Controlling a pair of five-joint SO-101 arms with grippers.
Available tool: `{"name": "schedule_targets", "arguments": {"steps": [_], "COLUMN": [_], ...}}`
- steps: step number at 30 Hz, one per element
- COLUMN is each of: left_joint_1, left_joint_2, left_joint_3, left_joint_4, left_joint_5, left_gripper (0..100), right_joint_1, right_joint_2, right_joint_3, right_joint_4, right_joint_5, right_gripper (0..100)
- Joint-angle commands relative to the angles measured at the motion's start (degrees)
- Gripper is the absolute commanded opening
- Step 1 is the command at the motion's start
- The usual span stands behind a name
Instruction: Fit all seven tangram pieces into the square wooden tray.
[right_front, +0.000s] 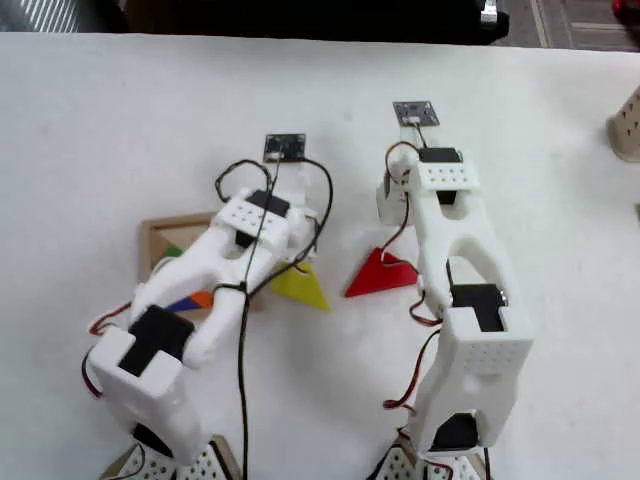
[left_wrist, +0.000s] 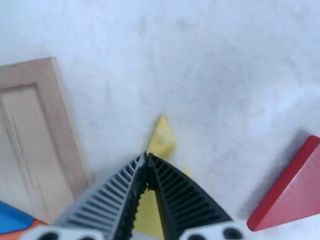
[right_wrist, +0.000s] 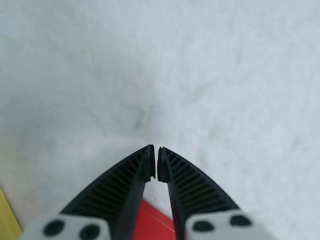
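Pinched together at the tips and holding nothing, the left jaws hang over the yellow triangle (left_wrist: 161, 142), one of two tangram pieces lying outside the tray.

From left to right: the square wooden tray (right_front: 150, 240) shows a green piece (right_front: 172, 252), a blue piece (right_front: 183, 303) and an orange piece (right_front: 203, 298) inside, the rest hidden under the left arm (right_front: 215, 270). The yellow triangle lies on the bench (right_front: 100, 130) just beside the tray's rim, and whether the jaws touch it cannot be told. The red triangle (right_front: 380, 274) lies near it. The right jaws, closed but for a hairline slit and gripping nothing, sit above the red piece's edge. By these views the job looks partly done, with at least two pieces left to place.
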Motion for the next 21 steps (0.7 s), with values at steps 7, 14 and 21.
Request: {"name": "schedule_targets", "arguments": {"steps": [7,14,21], "left_joint_1": [-1.9,-0.5,-0.5], "left_joint_2": [-11.6,-20.2,-16.6], "left_joint_3": [6.2,17.5,18.4], "left_joint_4": [1.2,-5.8,-5.9], "left_joint_5": [-5.1,-3.0,-1.4], "left_gripper": [3,27,40], "right_joint_1": [-0.4,0.3,0.7], "right_joint_2": [-2.6,-3.1,-7.4], "right_joint_3": [-1.9,-2.4,-1.7], "right_joint_4": [-0.4,4.1,11.8], "right_joint_5": [0.7,0.7,0.2], "right_gripper": [1.8,1.8,1.8]}}
